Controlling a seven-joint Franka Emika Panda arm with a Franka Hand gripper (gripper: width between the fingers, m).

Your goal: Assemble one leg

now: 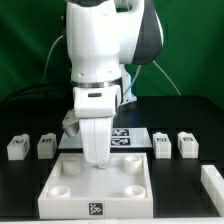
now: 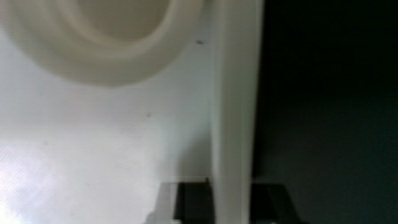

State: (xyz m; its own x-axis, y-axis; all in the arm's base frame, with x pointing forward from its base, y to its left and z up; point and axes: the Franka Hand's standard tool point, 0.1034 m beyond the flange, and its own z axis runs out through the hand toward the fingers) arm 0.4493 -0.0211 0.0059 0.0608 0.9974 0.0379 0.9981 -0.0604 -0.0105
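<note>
— What lay nearest us?

— The wide flat white square plastic piece with round corner sockets [image 1: 95, 182], flat on the black table [image 1: 20, 200], with a tag on its front edge. All its sockets that we could see were empty.

— And the arm?

— The robot's white two-finger gripper [image 1: 97, 150] hung low over the square piece's far edge. In the wrist view we saw one round socket [image 2: 103, 40] close up and the piece's rim against the dark table.

— The jaws?

— They stood nearly together, closed on the square piece's rim.

— Where were the legs?

— Farther back, four small white plastic block-shaped legs [image 1: 162, 143] sat in a row on the table, two toward the exterior view's left and two toward its right, all apart from the square piece. The thin white marker board [image 1: 130, 137] lay behind the gripper.

— Which step, then?

— We judged it early: the gripper was working at the square piece, and no leg was fitted. Next would be moving the square piece by its held rim, then reaching a leg, grasping its sides squarely, and bringing it upright over a socket.
</note>
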